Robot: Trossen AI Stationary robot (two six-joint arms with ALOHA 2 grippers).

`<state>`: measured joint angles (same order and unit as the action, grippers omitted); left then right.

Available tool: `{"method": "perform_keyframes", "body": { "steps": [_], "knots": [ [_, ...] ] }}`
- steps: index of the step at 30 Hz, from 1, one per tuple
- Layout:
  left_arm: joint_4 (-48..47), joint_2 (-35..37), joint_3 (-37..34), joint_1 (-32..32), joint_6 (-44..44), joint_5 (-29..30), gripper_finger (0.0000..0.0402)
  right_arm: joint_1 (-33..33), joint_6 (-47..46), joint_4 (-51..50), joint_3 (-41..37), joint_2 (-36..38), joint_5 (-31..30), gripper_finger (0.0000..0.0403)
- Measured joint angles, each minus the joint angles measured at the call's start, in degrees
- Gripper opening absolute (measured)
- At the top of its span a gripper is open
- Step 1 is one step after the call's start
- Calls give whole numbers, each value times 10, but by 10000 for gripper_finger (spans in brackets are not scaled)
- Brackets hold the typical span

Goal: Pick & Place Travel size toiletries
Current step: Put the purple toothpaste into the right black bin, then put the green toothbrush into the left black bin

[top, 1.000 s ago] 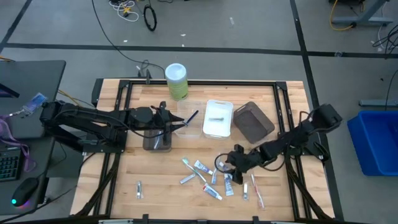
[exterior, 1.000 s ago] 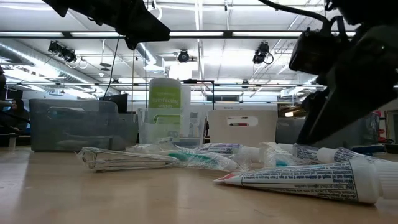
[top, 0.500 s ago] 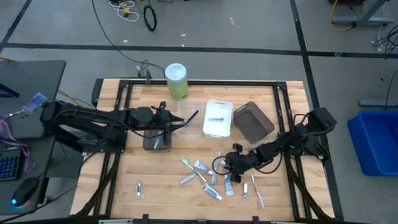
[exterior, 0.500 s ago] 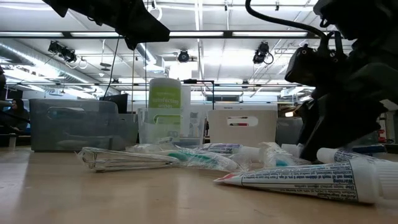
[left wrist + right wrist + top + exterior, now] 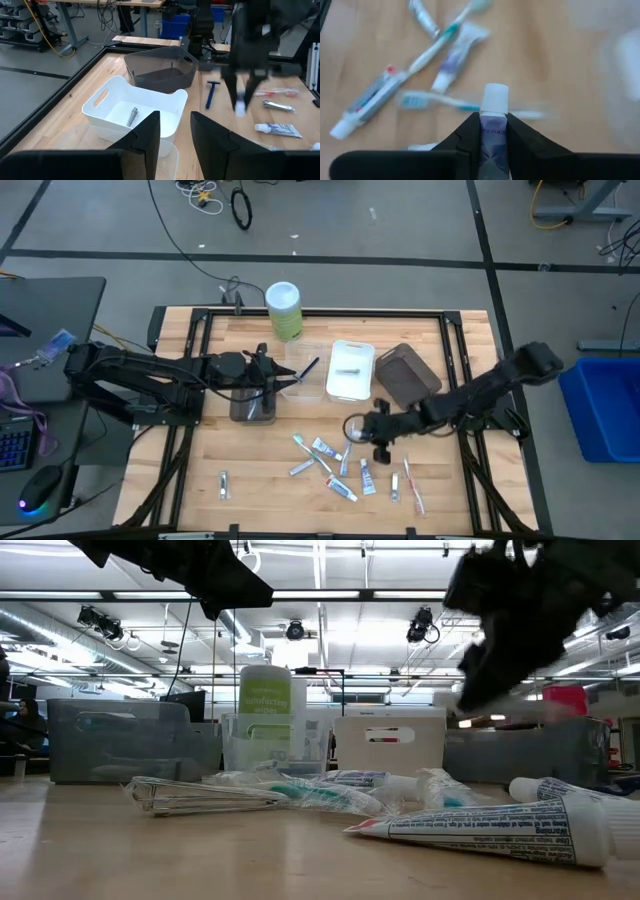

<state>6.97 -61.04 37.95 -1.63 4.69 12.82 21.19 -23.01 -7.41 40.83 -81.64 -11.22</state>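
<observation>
Since a second ago, I've raised my right claw (image 5: 493, 131) off the worktop (image 5: 200, 455), now clenched on a mini toothpaste tube (image 5: 493, 125) (white cap forward). Below lie several more tubes and three toothbrushes. Farther off, four trays; my left claw (image 5: 175, 131) hovers half-open.

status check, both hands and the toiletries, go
Right hand shut on a toothpaste tube, lifted above the toiletry pile. Left hand waiting over the clear tray. Nothing in the way.
</observation>
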Motion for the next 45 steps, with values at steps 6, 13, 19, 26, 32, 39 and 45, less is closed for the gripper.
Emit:
{"method": "perform_keyframes", "body": {
  "steps": [6,13,19,26,32,39,45],
  "knots": [
    [0,0,0,0,0,0,116,-28,12,-195,33,135,-159,76],
    [0,0,0,0,0,0,116,-115,-118,-383,14,186,-275,79],
    [0,0,0,0,0,0,116,-181,-94,-328,-58,186,-214,88],
    [0,0,0,0,0,0,116,-233,-63,-296,-97,186,-175,130],
    [1,0,0,0,0,0,116,-237,-29,-225,-97,186,-154,185],
    [5,0,0,0,27,-1,116,-237,34,-24,-97,186,-96,213],
    [19,-43,1,-17,51,-125,116,-238,137,114,-97,186,-96,198]
  ]
}}
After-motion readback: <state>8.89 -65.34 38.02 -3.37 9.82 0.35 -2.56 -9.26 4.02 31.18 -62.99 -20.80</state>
